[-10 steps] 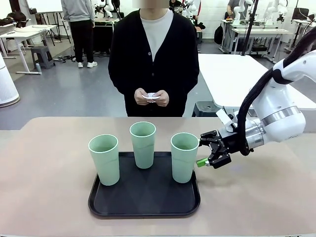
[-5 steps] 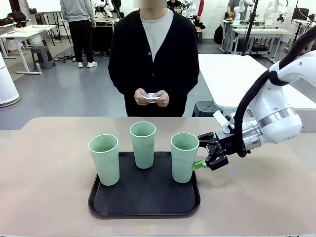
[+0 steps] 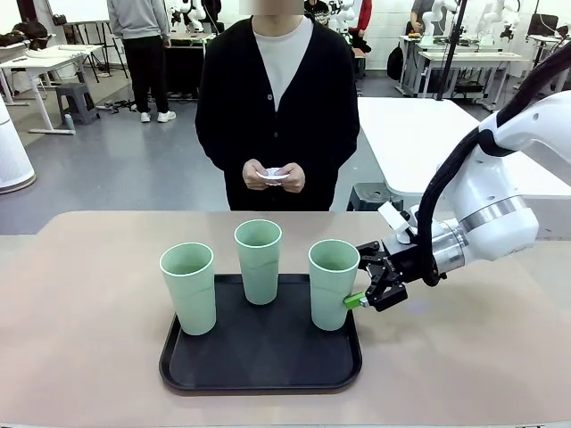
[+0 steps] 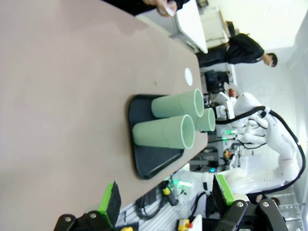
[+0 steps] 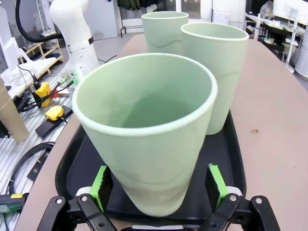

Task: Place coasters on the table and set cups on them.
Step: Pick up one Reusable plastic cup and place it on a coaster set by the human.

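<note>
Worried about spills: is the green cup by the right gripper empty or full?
Empty: the right wrist view looks into the green cup and shows its bare bottom, no liquid.

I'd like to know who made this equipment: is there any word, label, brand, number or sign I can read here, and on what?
No text can be read.
The cups and the black tray: plain, no print.
Yellow devices on the floor in the right wrist view: any marks are too blurred to read.
</note>
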Robot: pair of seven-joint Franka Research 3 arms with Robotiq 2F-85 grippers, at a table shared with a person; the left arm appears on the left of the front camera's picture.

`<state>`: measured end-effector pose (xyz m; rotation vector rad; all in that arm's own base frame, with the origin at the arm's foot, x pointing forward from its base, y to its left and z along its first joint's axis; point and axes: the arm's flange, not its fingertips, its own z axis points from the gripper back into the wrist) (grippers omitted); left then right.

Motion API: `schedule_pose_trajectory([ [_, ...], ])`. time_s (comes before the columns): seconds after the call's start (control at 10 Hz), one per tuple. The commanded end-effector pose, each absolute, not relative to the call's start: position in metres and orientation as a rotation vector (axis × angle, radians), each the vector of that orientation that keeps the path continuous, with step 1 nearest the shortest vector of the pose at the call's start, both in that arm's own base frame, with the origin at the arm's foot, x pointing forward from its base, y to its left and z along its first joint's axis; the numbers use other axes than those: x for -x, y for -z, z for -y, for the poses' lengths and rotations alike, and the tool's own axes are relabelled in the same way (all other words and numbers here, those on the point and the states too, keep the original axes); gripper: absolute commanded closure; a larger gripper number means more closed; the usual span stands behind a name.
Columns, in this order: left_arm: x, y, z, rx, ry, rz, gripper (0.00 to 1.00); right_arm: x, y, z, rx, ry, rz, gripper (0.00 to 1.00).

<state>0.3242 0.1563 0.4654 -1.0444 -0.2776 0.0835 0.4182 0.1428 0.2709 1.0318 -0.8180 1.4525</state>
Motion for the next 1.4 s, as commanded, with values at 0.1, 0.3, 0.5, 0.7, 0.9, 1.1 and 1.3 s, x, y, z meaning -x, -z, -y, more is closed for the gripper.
schedule_pose_trajectory([
  [0.1, -0.324, -0.467, -0.157, 1.054, -0.08, 0.285, 0.0, -0.416, -0.265, -0.159, -1.056, -1.428, 0.834, 0.0],
  [0.3, -0.324, -0.467, -0.157, 1.054, -0.08, 0.285, 0.0, -0.416, -0.266, -0.164, -1.077, -1.43, 0.844, 0.0],
  [0.5, -0.324, -0.467, -0.157, 1.054, -0.08, 0.285, 0.0, -0.416, -0.265, -0.165, -1.107, -1.428, 0.86, 0.42],
  [0.7, -0.324, -0.467, -0.157, 1.054, -0.08, 0.285, 0.0, -0.416, -0.264, -0.165, -1.12, -1.434, 0.858, 1.0],
  [0.9, -0.324, -0.467, -0.157, 1.054, -0.08, 0.285, 0.0, -0.416, -0.264, -0.164, -1.117, -1.435, 0.857, 1.0],
  [1.1, -0.324, -0.467, -0.157, 1.054, -0.08, 0.285, 0.0, -0.412, -0.289, -0.159, -1.091, -1.402, 0.852, 0.74],
  [1.3, -0.324, -0.467, -0.157, 1.054, -0.08, 0.285, 0.0, -0.412, -0.345, -0.15, -1.031, -1.394, 0.915, 0.74],
])
